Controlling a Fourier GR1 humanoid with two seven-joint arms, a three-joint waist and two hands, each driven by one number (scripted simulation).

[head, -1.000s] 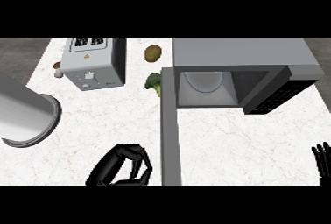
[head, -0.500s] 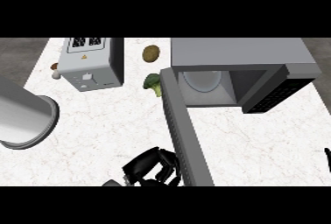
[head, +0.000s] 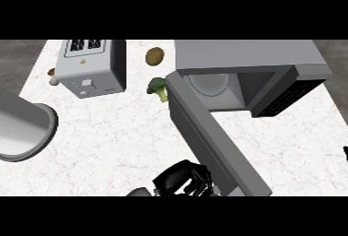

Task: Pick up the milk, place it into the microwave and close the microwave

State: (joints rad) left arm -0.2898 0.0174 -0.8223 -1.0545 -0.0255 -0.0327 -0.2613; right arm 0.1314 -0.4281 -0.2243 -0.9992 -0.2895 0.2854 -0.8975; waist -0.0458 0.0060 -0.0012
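Note:
The grey microwave [head: 245,57] stands at the back right with its door [head: 211,138] partly open, slanting from the cavity down toward the view's lower edge. Inside the cavity a pale round shape [head: 207,85] shows; I cannot make out the milk as such. My left hand [head: 182,180] is at the bottom centre with its fingers curled, pressed against the outer face of the door near its free end and holding nothing. Of my right hand [head: 345,153] only a black sliver shows at the right edge.
A silver toaster [head: 92,67] stands at the back left with a small mushroom [head: 52,76] beside it. A potato [head: 155,56] and a broccoli floret [head: 158,87] lie just left of the microwave. A large grey pot [head: 20,131] fills the left edge.
The door has swung from pointing straight down the view to a slant toward the right. My left hand moved right along with it. My right hand slid almost out of view.

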